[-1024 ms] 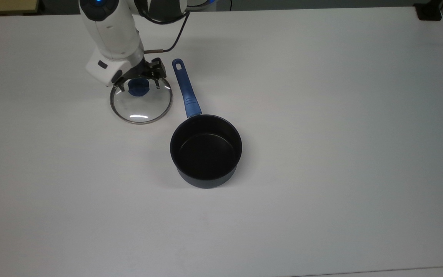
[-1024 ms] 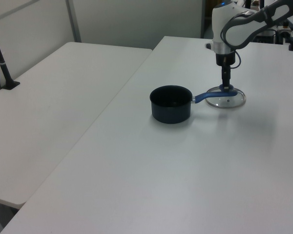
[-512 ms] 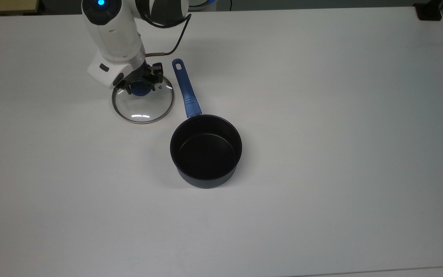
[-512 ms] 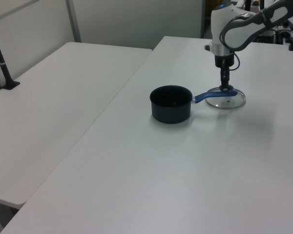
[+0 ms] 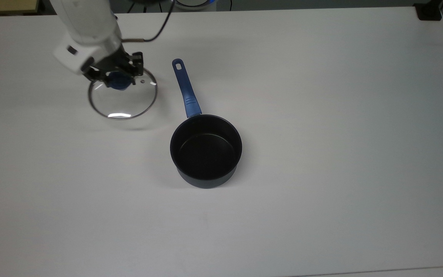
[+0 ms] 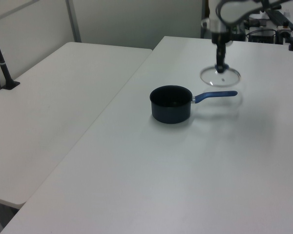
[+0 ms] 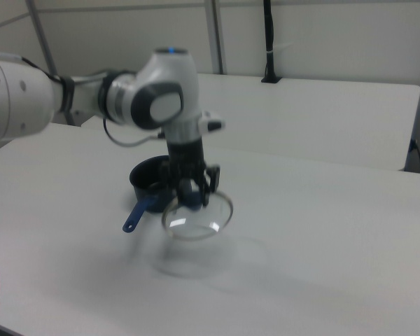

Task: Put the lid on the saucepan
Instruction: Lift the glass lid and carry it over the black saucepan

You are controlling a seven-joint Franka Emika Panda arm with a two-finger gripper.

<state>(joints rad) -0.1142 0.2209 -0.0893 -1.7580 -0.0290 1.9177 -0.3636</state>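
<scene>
The gripper (image 5: pixel 118 79) holds the lid (image 5: pixel 122 100) by its blue knob (image 5: pixel 117 82), with the jaws squeezed tight on both sides of it. The lid is up in the air, off the table (image 5: pixel 321 115). In the right view you can see its shadow on the table under it. The glass hangs flat, maybe tipped a tiny bit.

The pan (image 5: pixel 206 151) sits on the table, open and empty. Its long blue handle (image 5: pixel 185 88) points away from it, toward the top view's top. In the top view the lid is up and to the left of the pan, on the other side of the handle.

I think the step now is to carry the lid over to the pan. To do it well, the arm should keep the lid high so its rim passes over the handle and the pan's edge without bumping. It should stop when the knob is right above the middle of the pan. Then it should go down slowly and keep the lid flat, so the metal rim lands all around the pan's edge. Only then should the jaws let go.
</scene>
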